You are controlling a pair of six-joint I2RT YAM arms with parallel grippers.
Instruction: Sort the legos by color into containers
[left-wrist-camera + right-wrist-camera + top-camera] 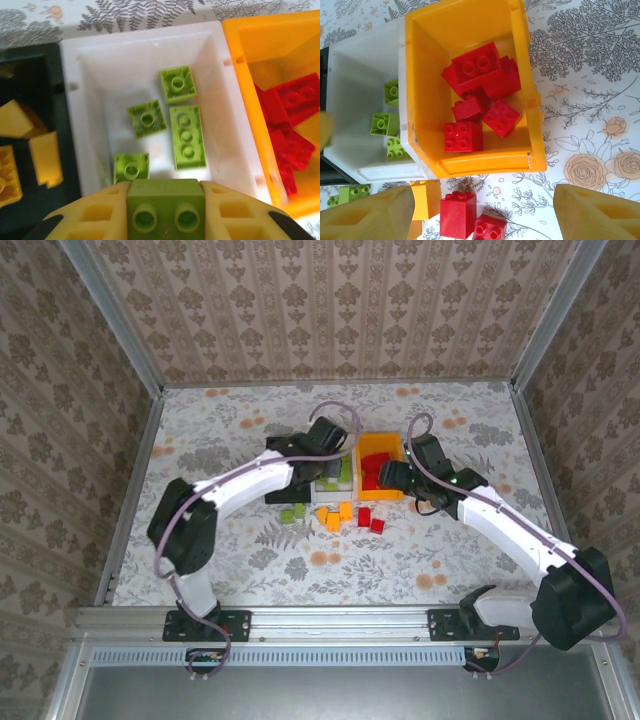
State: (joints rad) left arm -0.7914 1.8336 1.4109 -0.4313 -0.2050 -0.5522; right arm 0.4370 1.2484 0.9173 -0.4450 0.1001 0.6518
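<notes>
My left gripper (165,192) is shut on an olive-green lego (165,210) and hangs over the near end of the white bin (90,65), which holds several green legos (187,136). The black bin (25,70) to its left holds orange-yellow legos (14,119). The orange bin (470,20) contains several red legos (463,136). My right gripper (485,217) is open above the right side of the orange bin, with two red legos (457,214) and an orange-yellow lego (426,199) lying on the table in front of the bin. From above, the left gripper (326,439) is over the white bin and the right gripper (392,478) over the orange bin.
Loose legos lie on the flowered table in front of the bins: green ones (293,512), orange-yellow ones (335,515) and red ones (370,520). The three bins stand touching side by side. Metal rails and patterned walls enclose the table.
</notes>
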